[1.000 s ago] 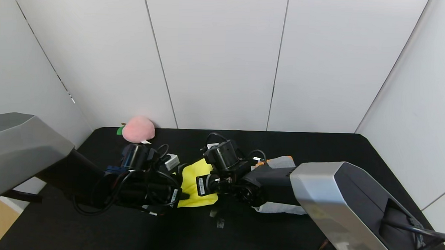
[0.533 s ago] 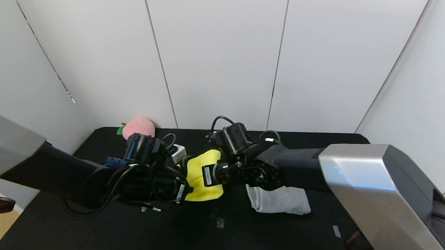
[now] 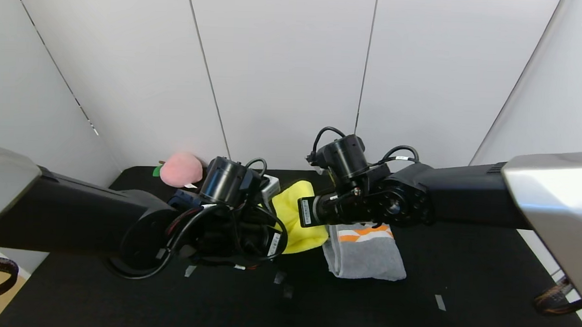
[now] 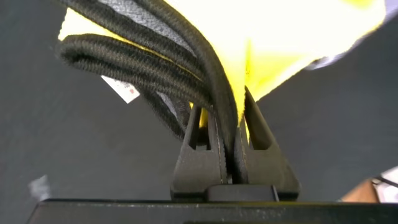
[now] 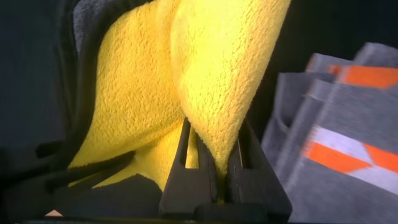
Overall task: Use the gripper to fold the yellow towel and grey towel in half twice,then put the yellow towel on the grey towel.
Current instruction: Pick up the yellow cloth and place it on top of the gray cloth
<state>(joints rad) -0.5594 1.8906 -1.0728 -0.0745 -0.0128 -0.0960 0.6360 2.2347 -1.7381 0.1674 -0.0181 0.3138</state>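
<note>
The yellow towel (image 3: pixel 296 217) hangs bunched above the black table, pinched from both sides. My left gripper (image 4: pixel 239 102) is shut on its dark-edged corner, where the edging (image 4: pixel 143 56) loops past a small white tag (image 4: pixel 127 90). From the other side my right gripper (image 5: pixel 214 134) is shut on a fold of the yellow fleece (image 5: pixel 217 68). The grey towel (image 3: pixel 365 255) lies folded on the table just right of the yellow one, below the right wrist, orange patches (image 3: pixel 363 231) at its far end. It also shows in the right wrist view, the grey towel (image 5: pixel 348 130) lying beside the hanging fleece.
A pink plush peach (image 3: pixel 181 169) sits at the table's back left by the wall. Small tape marks (image 3: pixel 439 302) dot the black table (image 3: pixel 466 266). White wall panels close off the back and sides. The far right of the table is bare but for a tape mark.
Both arms have risen and swung away from me and to the right, carrying the yellow towel off the table. The right arm no longer covers the grey towel, whose orange patches now show.
</note>
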